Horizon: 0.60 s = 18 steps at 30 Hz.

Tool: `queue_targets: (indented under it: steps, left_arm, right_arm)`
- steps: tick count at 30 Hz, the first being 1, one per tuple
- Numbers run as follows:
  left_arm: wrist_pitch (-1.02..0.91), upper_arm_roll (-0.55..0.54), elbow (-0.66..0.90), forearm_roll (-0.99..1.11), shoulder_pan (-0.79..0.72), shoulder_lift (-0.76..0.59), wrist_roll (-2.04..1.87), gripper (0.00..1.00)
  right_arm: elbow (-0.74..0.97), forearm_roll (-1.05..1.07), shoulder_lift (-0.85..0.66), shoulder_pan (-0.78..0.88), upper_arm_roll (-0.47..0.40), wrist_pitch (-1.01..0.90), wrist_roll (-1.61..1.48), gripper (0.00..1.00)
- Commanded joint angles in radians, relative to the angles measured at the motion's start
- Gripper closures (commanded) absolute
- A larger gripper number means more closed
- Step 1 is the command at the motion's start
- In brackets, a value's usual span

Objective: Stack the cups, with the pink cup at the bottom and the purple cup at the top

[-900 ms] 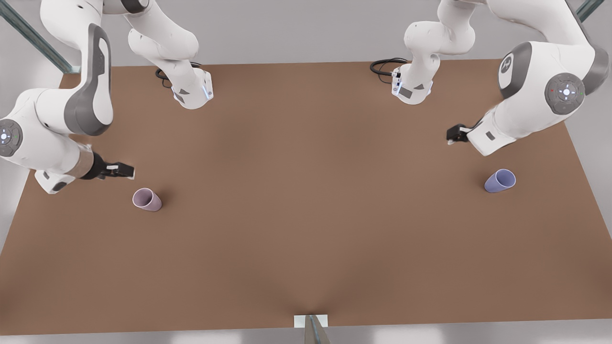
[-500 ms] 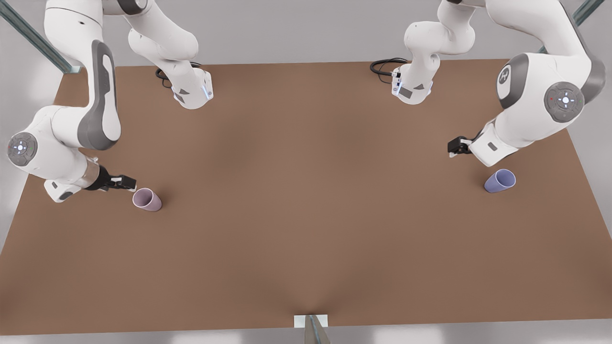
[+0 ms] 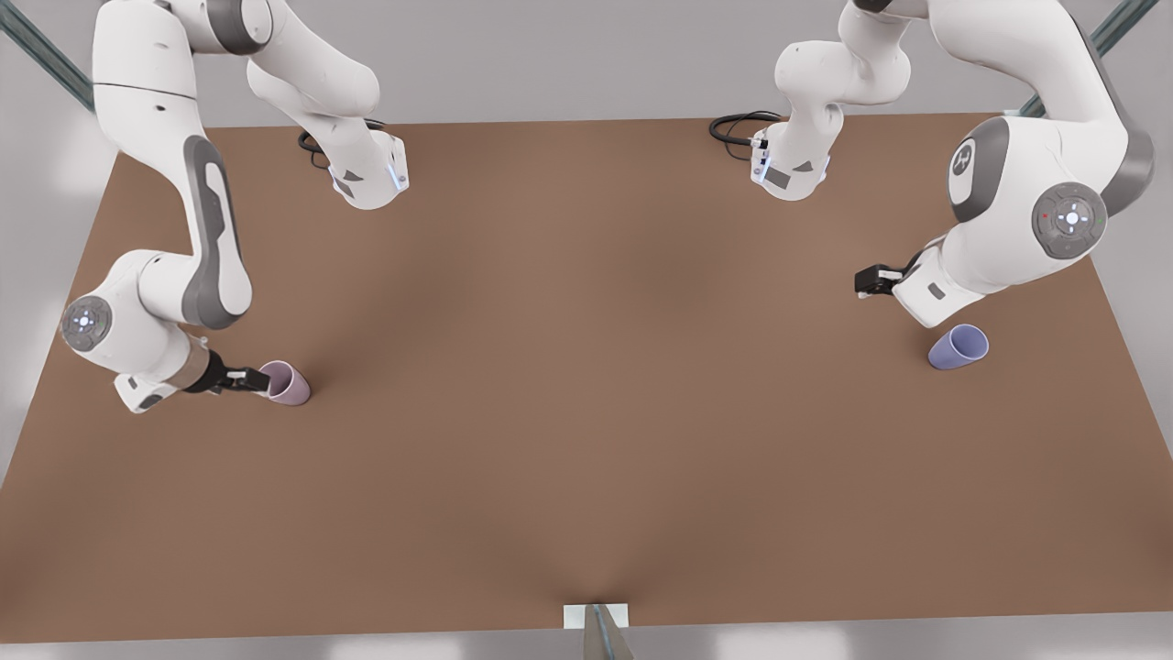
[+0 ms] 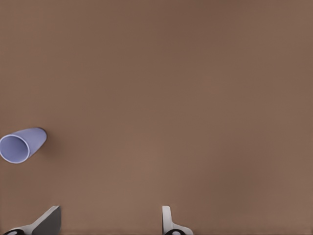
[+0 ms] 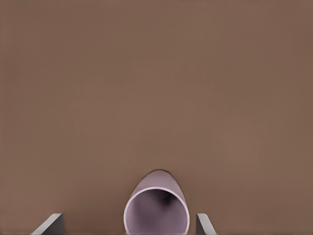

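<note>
In the front view the right hand (image 3: 259, 380) is reaching the pink cup (image 3: 286, 383) at the desk's (image 3: 586, 412) left; in the left wrist view the left hand (image 4: 110, 220) is spreading open, the purple cup (image 4: 22, 145) lying beside; in the right wrist view open fingers (image 5: 49, 224) are flanking the pink cup's (image 5: 156, 208) rim, likely light, rigid, slippery, best pinched across the wall.

The right pincer (image 3: 259, 378) hides part of the pink cup's (image 3: 289, 385) rim.

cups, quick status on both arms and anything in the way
Right gripper open, fingers either side of the pink cup, not gripping yet. Left gripper open, hovering near the purple cup. Both cups upright, far apart on the table; nothing between them.
</note>
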Motion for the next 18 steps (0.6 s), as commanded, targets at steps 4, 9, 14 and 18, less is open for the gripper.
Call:
queue_targets:
  steps: [4, 9, 14, 18]
  left_arm:
    - [-0.028, 0.000, -0.002, -0.002, 0.000, 0.001, -0.012, 0.00]
    - [-0.044, 0.000, -0.002, -0.003, 0.000, 0.011, -0.012, 0.00]
    - [-0.057, 0.000, -0.002, -0.003, 0.000, 0.020, -0.016, 0.00]
    - [-0.060, 0.000, -0.002, -0.003, 0.000, 0.028, -0.018, 0.00]
  right_arm:
    - [-0.053, 0.001, -0.002, -0.018, -0.003, 0.068, -0.080, 0.00]
    - [-0.079, 0.003, 0.009, -0.033, -0.004, 0.068, -0.080, 0.00]
    - [-0.116, 0.007, 0.012, -0.030, -0.003, 0.059, -0.080, 0.00]
    - [-0.144, 0.007, 0.022, -0.054, -0.003, 0.088, -0.080, 0.00]
